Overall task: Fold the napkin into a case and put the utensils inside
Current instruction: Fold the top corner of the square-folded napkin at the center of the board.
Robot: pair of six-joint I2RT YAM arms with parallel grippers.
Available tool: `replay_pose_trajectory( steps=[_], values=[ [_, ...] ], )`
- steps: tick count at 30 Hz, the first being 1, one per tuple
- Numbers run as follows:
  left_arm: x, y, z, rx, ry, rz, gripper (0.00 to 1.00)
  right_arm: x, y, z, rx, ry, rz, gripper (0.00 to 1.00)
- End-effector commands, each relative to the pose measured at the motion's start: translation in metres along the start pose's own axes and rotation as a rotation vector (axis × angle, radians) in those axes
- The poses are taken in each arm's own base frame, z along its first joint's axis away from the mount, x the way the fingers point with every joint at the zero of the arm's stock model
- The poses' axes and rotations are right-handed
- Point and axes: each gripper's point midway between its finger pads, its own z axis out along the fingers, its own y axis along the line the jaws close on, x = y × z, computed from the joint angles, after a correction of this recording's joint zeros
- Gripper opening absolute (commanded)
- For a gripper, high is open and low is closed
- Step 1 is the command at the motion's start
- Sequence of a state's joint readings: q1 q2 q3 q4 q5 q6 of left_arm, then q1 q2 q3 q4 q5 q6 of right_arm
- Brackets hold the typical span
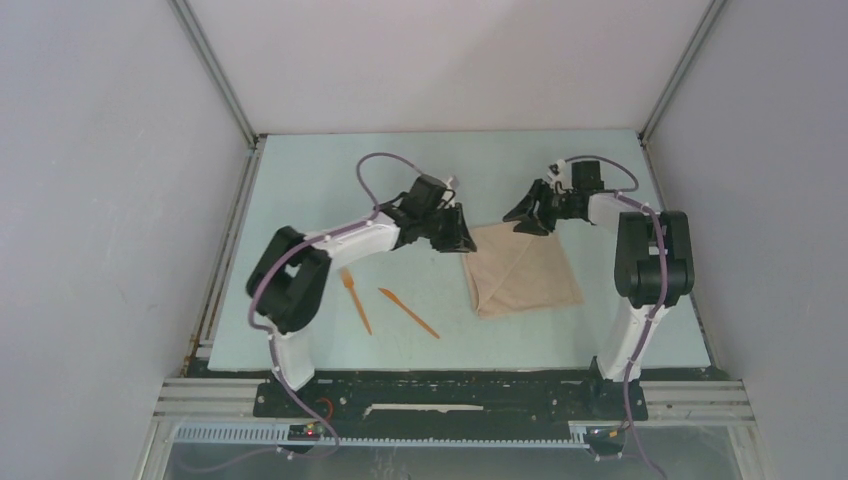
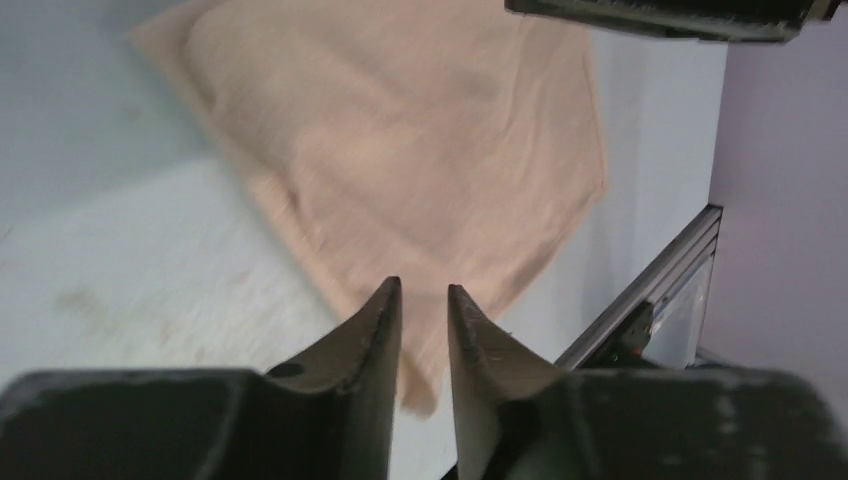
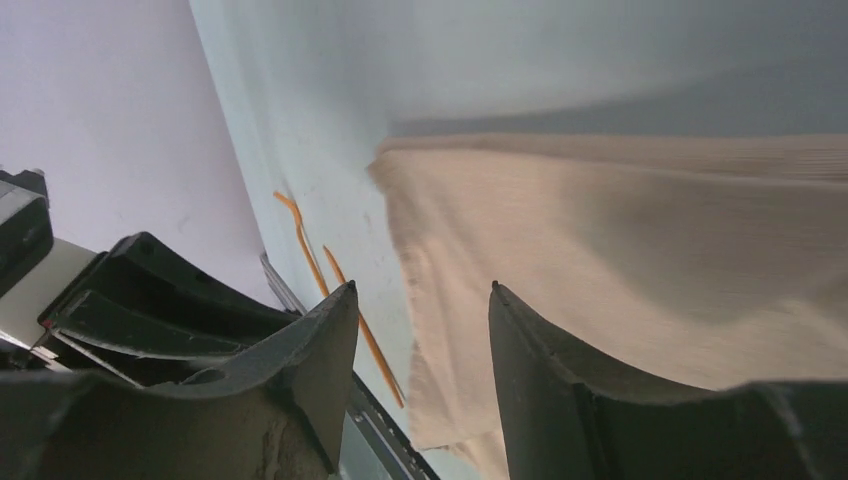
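Fork [image 1: 357, 303], knife [image 1: 408, 313] outside folded napkin [image 1: 520, 270]

Twin white-and-black arms are sharing one black base plate [image 1: 450, 396].

The left arm [image 1: 350, 238] and the right arm [image 1: 635, 335] are each wearing glossy white shells over the long links and bulky matte-black housings at the joints. A grey-purple cable [image 1: 361, 175] is looping along each arm from base to wrist, and a small white clip [image 1: 556, 166] is sitting near each wrist. The left hand [image 2: 424, 290] and the right hand [image 3: 425, 290] are showing two black plastic fingers [image 2: 370, 340] apiece. These are curving inward and tapering to narrow tips, with edges looking scuffed, chipped and dusted pale.
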State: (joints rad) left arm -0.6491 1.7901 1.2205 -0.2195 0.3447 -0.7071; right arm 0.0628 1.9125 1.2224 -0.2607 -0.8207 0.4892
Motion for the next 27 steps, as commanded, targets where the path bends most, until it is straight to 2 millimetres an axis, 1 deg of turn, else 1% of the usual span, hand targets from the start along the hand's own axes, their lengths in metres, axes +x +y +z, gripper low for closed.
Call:
replay_pose_trajectory(
  steps=[1, 2, 4, 7, 9, 12, 13, 15, 17, 23, 27],
  values=[
    [-0.037, -0.017, 0.039, 0.003, -0.06, -0.02, 0.24, -0.023, -0.015, -0.01, -0.104, -0.047, 0.009, 0.58],
    [-0.039, -0.016, 0.046, 0.0, -0.045, -0.014, 0.21, -0.026, -0.018, -0.012, -0.108, -0.055, 0.012, 0.58],
    [-0.043, -0.016, 0.058, 0.011, -0.039, 0.01, 0.2, -0.032, -0.027, -0.017, -0.11, -0.071, 0.026, 0.58],
    [-0.047, -0.002, 0.075, -0.013, -0.031, -0.003, 0.16, -0.038, -0.038, -0.019, -0.12, -0.083, 0.058, 0.57],
    [-0.048, 0.008, 0.08, -0.026, -0.021, -0.028, 0.14, -0.041, -0.039, -0.018, -0.142, -0.087, 0.061, 0.57],
    [-0.054, 0.024, 0.082, -0.072, -0.043, -0.03, 0.13, -0.049, -0.047, -0.017, -0.147, -0.111, 0.081, 0.57],
    [-0.054, 0.032, 0.085, -0.091, -0.041, -0.04, 0.12, -0.052, -0.05, -0.016, -0.159, -0.115, 0.091, 0.57],
    [-0.052, 0.045, 0.089, -0.114, -0.024, -0.07, 0.08, -0.056, -0.057, -0.016, -0.166, -0.123, 0.111, 0.57],
    [-0.049, 0.052, 0.092, -0.127, -0.01, -0.09, 0.01, -0.058, -0.062, -0.016, -0.158, -0.132, 0.122, 0.57],
    [-0.04, 0.07, 0.09, -0.176, -0.013, -0.124, 0.0, -0.07, -0.076, -0.017, -0.132, -0.158, 0.191, 0.56],
    [-0.038, 0.083, 0.086, -0.197, -0.023, -0.17, 0.0, -0.085, -0.087, -0.026, -0.086, -0.201, 0.259, 0.57]
  ],
)
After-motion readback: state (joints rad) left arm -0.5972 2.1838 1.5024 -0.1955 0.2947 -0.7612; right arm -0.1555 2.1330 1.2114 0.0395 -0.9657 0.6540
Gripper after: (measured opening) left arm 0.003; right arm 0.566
